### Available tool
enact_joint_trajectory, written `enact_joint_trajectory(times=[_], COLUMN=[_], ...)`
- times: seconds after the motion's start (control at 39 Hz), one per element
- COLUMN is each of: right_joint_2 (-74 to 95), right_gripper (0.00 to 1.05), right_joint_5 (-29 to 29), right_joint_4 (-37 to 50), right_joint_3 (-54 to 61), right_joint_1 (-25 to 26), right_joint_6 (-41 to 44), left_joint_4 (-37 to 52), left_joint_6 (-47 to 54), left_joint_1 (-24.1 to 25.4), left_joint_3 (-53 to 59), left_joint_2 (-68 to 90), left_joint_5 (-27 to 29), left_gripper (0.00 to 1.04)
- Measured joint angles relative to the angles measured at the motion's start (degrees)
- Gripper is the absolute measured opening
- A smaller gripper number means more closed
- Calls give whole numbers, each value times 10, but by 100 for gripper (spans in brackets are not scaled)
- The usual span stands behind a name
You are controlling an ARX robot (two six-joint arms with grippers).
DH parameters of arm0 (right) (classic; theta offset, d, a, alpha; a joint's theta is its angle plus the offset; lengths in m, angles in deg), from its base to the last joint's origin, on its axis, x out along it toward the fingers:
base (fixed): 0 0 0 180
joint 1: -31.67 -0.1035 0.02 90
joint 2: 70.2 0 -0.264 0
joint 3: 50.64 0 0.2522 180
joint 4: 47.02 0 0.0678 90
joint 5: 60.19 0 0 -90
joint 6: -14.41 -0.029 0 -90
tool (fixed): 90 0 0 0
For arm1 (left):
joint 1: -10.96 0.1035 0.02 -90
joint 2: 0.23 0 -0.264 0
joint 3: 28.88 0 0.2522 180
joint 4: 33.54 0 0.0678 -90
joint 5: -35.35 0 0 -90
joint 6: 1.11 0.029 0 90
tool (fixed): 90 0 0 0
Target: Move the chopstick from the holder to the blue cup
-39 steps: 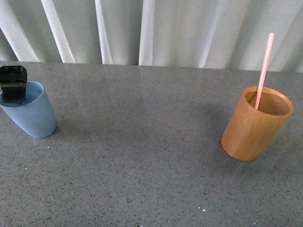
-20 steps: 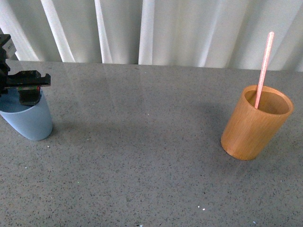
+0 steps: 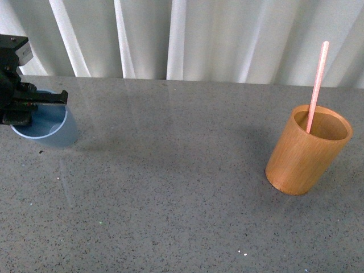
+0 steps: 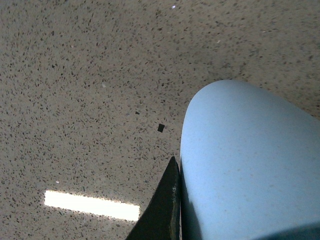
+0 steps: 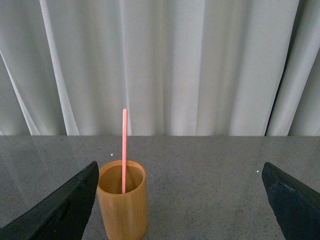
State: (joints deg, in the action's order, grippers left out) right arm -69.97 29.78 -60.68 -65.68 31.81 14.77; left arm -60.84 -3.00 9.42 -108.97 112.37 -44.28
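On my front camera the left tool [image 3: 27, 107] is clamped on the rim of the blue cup [image 3: 54, 129], which sits tilted at the far left of the grey speckled table [image 3: 170, 182]; in the left wrist view one dark finger [image 4: 162, 210] presses against the cup's outer wall. Well apart on the right, the pink chopstick [image 3: 316, 85] stands slanted inside the wooden holder [image 3: 304, 153], its upper half rising above the rim against the white curtain [image 3: 199, 34]. I see the right tool [image 5: 180, 167] with its fingers spread wide apart, gripping nothing, facing the holder from some way off
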Motion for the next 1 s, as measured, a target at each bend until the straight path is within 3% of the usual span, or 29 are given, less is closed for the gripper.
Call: enact_joint_trajectory(times=[0.13, 0.33, 0.69, 1.0], right_joint_2=[0, 0, 0, 0], right_gripper=[95, 95, 95, 95], right_joint_5=[0, 0, 0, 0], right_joint_4=[0, 0, 0, 0], right_joint_3=[0, 0, 0, 0], right_joint_1=[0, 0, 0, 0], right_joint_6=[0, 0, 0, 0], left_joint_4=[-21, -65, -87, -82], left_joint_6=[18, 39, 56, 48], left_joint_1=[-30, -122, -294, -317], left_joint_3=[1, -4, -44, -103], left_joint_2=[-47, -97, -31, 83], left_joint_5=[-17, -45, -38, -8], left_gripper=[4, 4, 4, 4])
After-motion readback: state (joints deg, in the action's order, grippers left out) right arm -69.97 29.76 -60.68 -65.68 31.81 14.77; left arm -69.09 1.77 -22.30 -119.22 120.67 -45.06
